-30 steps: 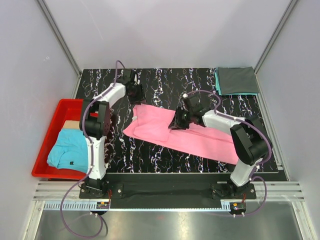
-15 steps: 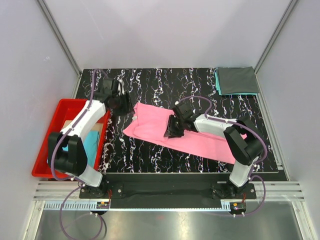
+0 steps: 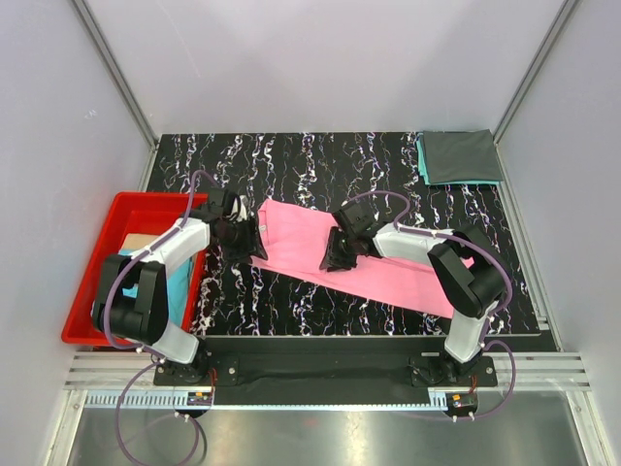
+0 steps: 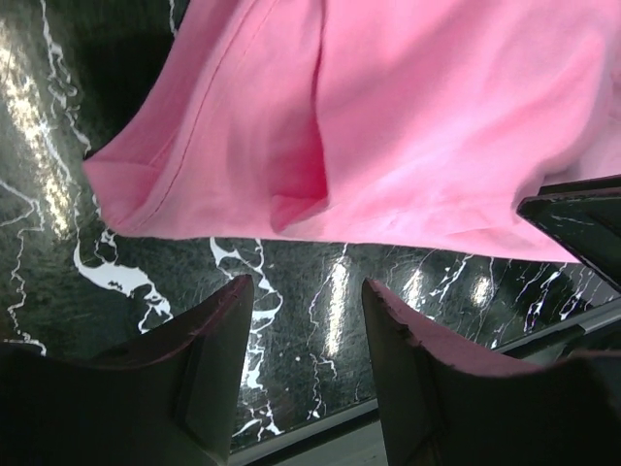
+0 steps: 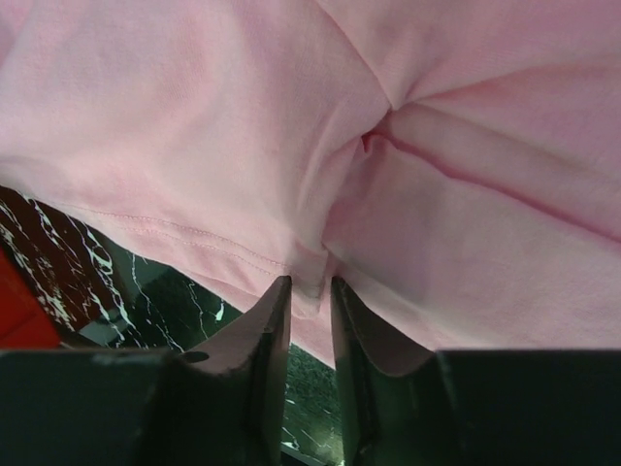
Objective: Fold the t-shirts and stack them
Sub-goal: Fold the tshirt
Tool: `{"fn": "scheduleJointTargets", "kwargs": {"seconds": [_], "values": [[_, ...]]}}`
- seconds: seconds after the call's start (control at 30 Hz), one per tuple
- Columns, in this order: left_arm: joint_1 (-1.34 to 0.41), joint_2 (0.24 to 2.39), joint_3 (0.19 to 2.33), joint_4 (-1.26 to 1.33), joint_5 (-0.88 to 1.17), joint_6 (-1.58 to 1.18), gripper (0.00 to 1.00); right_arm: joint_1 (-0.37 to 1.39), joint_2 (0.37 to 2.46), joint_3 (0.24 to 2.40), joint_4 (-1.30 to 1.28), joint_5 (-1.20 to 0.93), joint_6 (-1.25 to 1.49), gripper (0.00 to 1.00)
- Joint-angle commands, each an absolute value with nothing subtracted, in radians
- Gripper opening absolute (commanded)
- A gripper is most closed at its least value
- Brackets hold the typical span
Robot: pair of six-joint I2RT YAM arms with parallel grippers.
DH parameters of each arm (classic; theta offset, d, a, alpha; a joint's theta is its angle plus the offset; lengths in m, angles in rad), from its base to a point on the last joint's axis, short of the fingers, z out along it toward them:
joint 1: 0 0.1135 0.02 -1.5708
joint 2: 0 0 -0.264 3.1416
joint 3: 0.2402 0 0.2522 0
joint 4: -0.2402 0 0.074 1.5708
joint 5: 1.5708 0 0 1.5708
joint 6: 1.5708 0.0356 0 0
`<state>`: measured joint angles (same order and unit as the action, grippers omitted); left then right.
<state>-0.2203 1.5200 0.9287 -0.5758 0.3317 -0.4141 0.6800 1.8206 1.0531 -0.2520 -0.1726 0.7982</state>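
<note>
A bright pink t-shirt [image 3: 296, 225] lies spread slantwise across the middle of the black marbled table. My left gripper [image 3: 246, 238] is low at its left edge, open. In the left wrist view the left gripper [image 4: 309, 286] has only bare tabletop between its fingers, with the pink t-shirt [image 4: 437, 116] just ahead. My right gripper [image 3: 336, 256] is just inside the shirt's near edge. The right wrist view shows the right gripper [image 5: 310, 283] closing on a fold of the pink t-shirt [image 5: 194, 116]. A folded dark grey t-shirt [image 3: 458, 155] rests on a teal one [image 3: 423, 163] at the back right.
A red plastic bin [image 3: 92, 282] sits off the table's left edge with a light blue shirt [image 3: 178, 276] in it, mostly hidden by my left arm. A pale tan thing [image 3: 136, 241] shows at the bin's back. Grey walls close in three sides.
My left arm swung from the back of the table toward me, down to the pink shirt's left edge, its jaws opening wider. My right gripper came down and slightly toward me, onto the shirt.
</note>
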Motion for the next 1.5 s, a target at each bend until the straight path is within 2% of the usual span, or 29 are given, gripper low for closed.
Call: {"fn": "scheduleJointTargets", "kwargs": {"seconds": [0.0, 0.07, 0.13, 0.2, 0.9, 1.13, 1.47], "values": [[-0.215, 1.514, 0.940, -0.511, 0.356, -0.380, 0.54, 0.693, 1.832, 1.051, -0.222, -0.152, 0.825, 0.28], [-0.215, 1.529, 0.951, -0.500, 0.356, -0.379, 0.54, 0.695, 1.830, 1.051, -0.218, -0.161, 0.830, 0.19], [-0.215, 1.545, 0.962, -0.502, 0.348, -0.380, 0.54, 0.695, 1.827, 1.054, -0.213, -0.167, 0.831, 0.06], [-0.215, 1.568, 0.979, -0.506, 0.342, -0.376, 0.54, 0.695, 1.822, 1.055, -0.212, -0.172, 0.833, 0.00], [-0.216, 1.618, 0.989, -0.391, 0.437, -0.368, 0.54, 0.695, 1.804, 1.046, -0.167, -0.213, 0.841, 0.00], [-0.218, 1.628, 0.971, -0.396, 0.471, -0.380, 0.53, 0.695, 1.798, 1.046, -0.164, -0.218, 0.839, 0.00], [-0.219, 1.652, 0.977, -0.475, 0.419, -0.361, 0.54, 0.695, 1.787, 1.037, -0.160, -0.226, 0.842, 0.00]]}}
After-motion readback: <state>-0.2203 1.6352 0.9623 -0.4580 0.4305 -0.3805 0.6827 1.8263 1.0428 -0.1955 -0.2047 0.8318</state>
